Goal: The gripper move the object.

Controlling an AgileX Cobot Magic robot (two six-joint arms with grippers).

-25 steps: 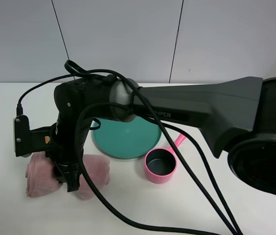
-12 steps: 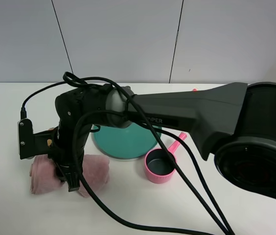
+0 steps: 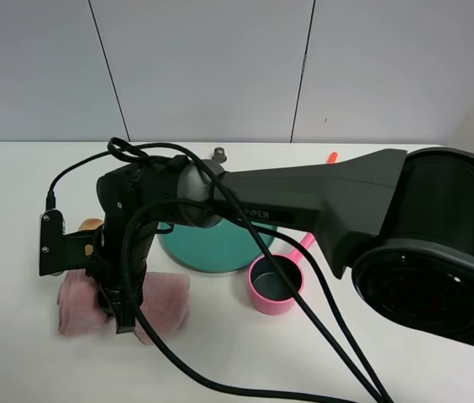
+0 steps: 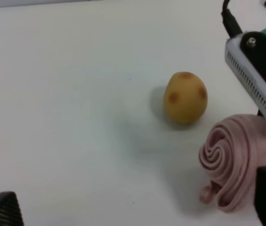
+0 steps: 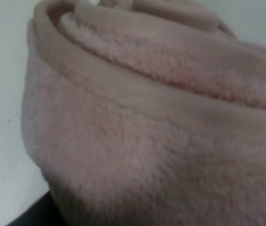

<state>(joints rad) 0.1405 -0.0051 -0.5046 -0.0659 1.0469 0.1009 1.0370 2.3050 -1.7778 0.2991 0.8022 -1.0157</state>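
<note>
The fluffy pink rolled towel (image 3: 166, 295) is at the front left of the white table. It also shows in the left wrist view (image 4: 232, 157) and fills the right wrist view (image 5: 147, 127). My right gripper (image 3: 123, 312) reaches across from the right and is shut on the towel's middle, pointing down. I cannot tell whether the towel still touches the table. My left gripper (image 4: 133, 209) is open and empty, high over the table left of the towel. Only its dark fingertips (image 4: 2, 210) show, and it is out of the exterior view.
A yellow-brown potato (image 4: 185, 97) sits just behind the towel, partly hidden by the arm in the exterior view (image 3: 92, 224). A teal plate (image 3: 220, 243) and a pink saucepan (image 3: 275, 284) lie right of the towel. Black cables (image 3: 245, 382) trail across the front.
My right gripper has moved the towel a little to the right. The potato behind it has come into view.
</note>
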